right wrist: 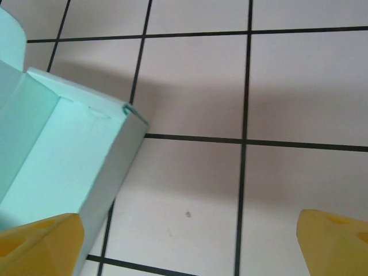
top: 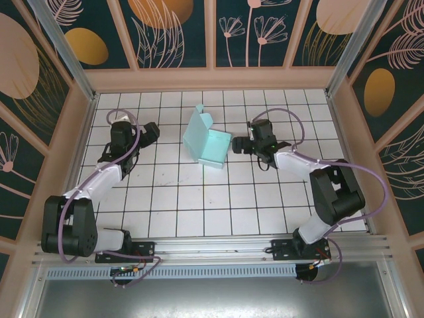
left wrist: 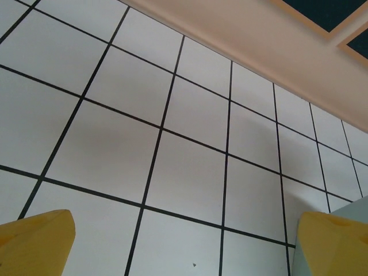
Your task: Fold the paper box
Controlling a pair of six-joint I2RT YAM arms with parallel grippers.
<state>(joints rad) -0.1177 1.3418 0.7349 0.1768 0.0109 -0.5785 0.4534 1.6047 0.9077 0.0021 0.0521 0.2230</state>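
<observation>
The paper box is pale mint card, standing as a shallow open tray with its lid flap raised at the far left side. It rests on the tiled table at centre back. My right gripper is open just right of the box. In the right wrist view the box fills the left side, and its near wall runs down beside my left yellow fingertip. My right gripper holds nothing. My left gripper is open over bare tiles, left of the box, and a sliver of the box shows past its right fingertip.
The white tiled table has black grid lines. A peach wooden wall closes off the back, and side walls stand left and right. Both arm bases sit on the metal rail at the near edge.
</observation>
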